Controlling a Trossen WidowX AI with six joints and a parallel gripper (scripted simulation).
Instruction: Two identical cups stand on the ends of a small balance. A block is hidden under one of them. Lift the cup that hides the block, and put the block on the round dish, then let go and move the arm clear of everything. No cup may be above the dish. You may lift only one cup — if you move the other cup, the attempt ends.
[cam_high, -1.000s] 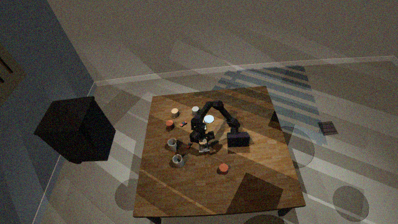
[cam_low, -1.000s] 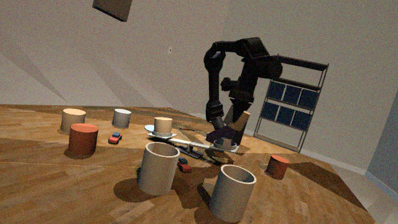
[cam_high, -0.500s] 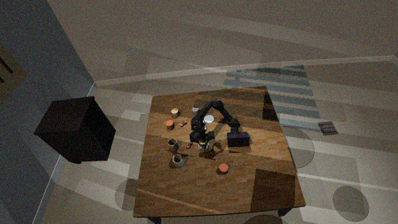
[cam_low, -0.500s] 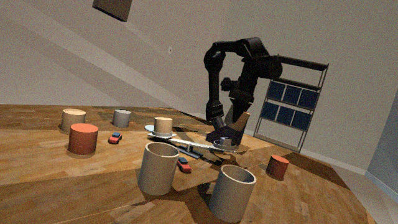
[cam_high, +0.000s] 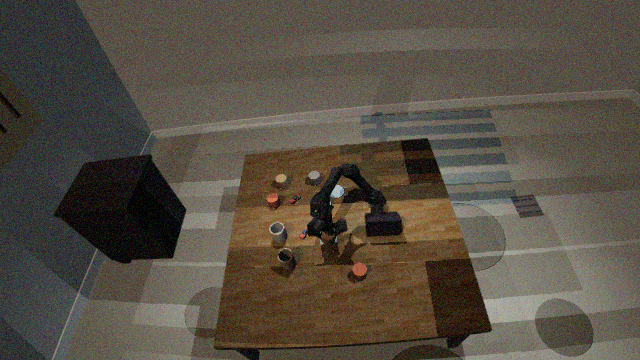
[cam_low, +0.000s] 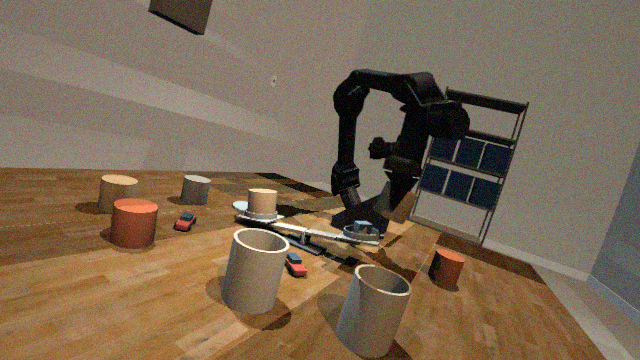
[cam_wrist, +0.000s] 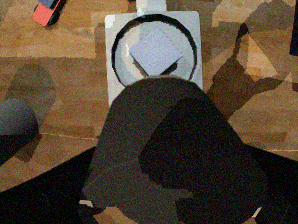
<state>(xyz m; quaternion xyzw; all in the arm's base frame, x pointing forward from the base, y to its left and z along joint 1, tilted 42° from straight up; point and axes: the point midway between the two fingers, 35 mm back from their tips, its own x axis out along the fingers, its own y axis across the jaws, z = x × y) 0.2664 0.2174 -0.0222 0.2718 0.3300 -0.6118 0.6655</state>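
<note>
My gripper (cam_low: 395, 202) (cam_wrist: 164, 151) is shut on a tan cup, which looks dark in the wrist view (cam_wrist: 125, 125). It holds the cup tilted, raised above the lower pan of the balance (cam_low: 320, 233) (cam_wrist: 110, 75). The pale blue block (cam_low: 362, 225) (cam_wrist: 156, 51) lies uncovered inside that pan's ring. The other tan cup (cam_low: 262, 202) stands on the raised far pan. The pale round dish (cam_high: 337, 192) (cam_low: 240, 205) is beyond that end, partly hidden in the exterior view. In the top view the arm hides most of the balance and cups.
Two open grey cups (cam_low: 256, 272) (cam_low: 375, 312) stand near the balance. Toy cars (cam_low: 185, 221) (cam_low: 296, 265) (cam_wrist: 48, 12) lie beside it. Red cylinders (cam_low: 134, 223) (cam_low: 446, 269), a tan cylinder (cam_low: 118, 195) and a grey cylinder (cam_low: 195, 190) stand around. A dark box (cam_high: 383, 224) is near the arm's base.
</note>
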